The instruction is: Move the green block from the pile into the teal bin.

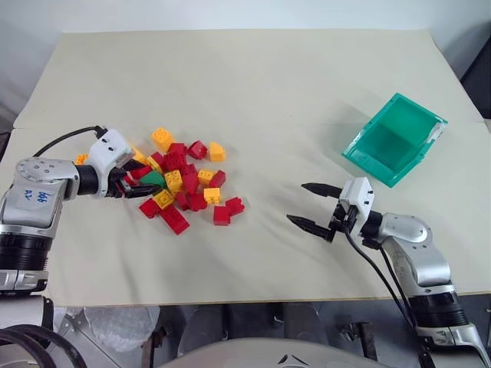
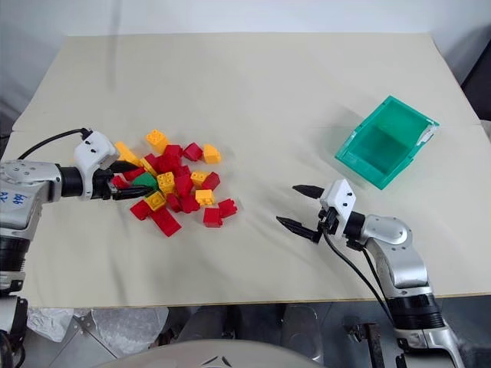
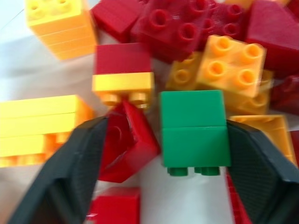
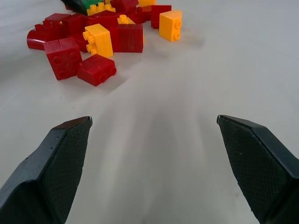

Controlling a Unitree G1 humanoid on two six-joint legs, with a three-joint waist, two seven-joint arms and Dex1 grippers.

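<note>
The green block (image 1: 152, 179) lies on its side at the left edge of the pile (image 1: 188, 180) of red and yellow-orange bricks. My left gripper (image 1: 146, 182) reaches into that edge, open, and its fingers straddle the green block (image 3: 195, 133) and a red brick (image 3: 124, 147) beside it. One finger (image 3: 261, 168) sits close against the block's side. The teal bin (image 1: 406, 115) stands tilted at the right, with nothing visible in it. Between the pile and the bin, my right gripper (image 1: 297, 202) hovers open and holds nothing, pointing toward the pile (image 4: 93, 42).
A cream cloth covers the table (image 1: 253, 84). Bare cloth stretches between the pile and the bin and across the far half. The table's front edge (image 1: 253, 300) runs below both grippers. A black cable (image 1: 65, 138) loops from the left wrist.
</note>
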